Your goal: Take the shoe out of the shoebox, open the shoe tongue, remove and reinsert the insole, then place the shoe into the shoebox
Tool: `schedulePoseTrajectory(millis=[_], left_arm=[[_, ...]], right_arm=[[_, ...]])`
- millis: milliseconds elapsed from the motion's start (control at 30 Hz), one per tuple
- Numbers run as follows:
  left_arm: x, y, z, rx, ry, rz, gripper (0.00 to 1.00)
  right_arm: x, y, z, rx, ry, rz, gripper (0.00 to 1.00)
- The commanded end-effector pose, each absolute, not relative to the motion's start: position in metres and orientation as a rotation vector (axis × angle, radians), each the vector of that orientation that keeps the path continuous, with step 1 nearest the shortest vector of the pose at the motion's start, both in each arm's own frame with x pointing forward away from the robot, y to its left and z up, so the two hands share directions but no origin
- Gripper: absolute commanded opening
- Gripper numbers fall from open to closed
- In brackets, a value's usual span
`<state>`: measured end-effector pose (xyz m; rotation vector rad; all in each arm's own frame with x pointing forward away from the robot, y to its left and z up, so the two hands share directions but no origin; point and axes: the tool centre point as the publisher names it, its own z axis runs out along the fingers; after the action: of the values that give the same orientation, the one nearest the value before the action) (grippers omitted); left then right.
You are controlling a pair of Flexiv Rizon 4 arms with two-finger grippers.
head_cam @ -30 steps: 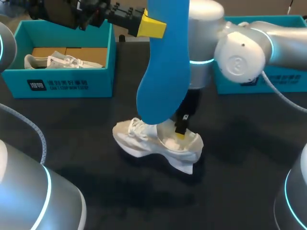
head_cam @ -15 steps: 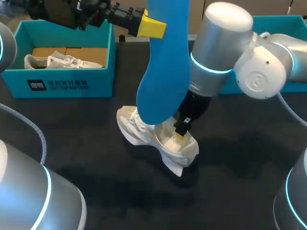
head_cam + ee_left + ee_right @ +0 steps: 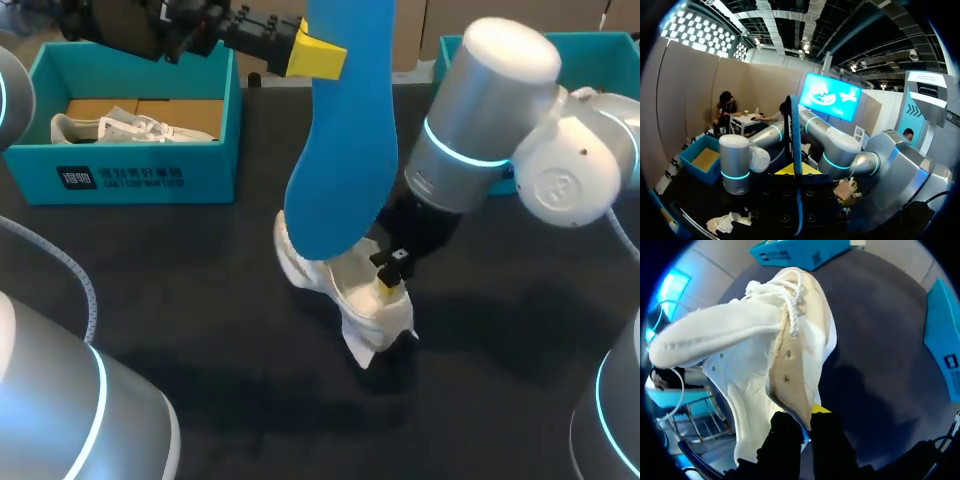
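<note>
Left gripper (image 3: pixel 322 55): clamped on the blue insole (image 3: pixel 345 130), which stands upright between its fingers, raised well above the table.
Right gripper (image 3: pixel 807 412): pinching the side rim of the white shoe (image 3: pixel 765 340), with a finger on either side of it (tan lining facing up).
Shoe position: tilted under the right gripper, just beneath the insole's lower end, well apart from the shoebox (image 3: pixel 140 175).
Step in hand: insole judged removed; reinsertion pending.
Next move: likely turning the shoe a little further with the right gripper, then releasing it, while the insole stays raised.
</note>
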<state>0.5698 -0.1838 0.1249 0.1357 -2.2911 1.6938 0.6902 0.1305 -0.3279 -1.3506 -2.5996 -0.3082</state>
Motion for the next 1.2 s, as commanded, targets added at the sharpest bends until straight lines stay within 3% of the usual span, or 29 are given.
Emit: schedulePoseTrajectory(millis=[33,400,1200], left_arm=[[0.571,-0.186,0.125,0.136,-2.292,1.691,0.0],[0.571,-0.186,0.125,0.136,-2.292,1.691,0.0],[0.571,-0.186,0.125,0.136,-2.292,1.691,0.0]], right_arm=[[0.676,0.124,-0.328,-1.869,-2.3,-0.379,0.0],[0.681,0.133,-0.341,-2.072,-2.119,-0.372,0.0],[0.699,0.144,-0.383,-1.938,-2.116,-0.37,0.0]])
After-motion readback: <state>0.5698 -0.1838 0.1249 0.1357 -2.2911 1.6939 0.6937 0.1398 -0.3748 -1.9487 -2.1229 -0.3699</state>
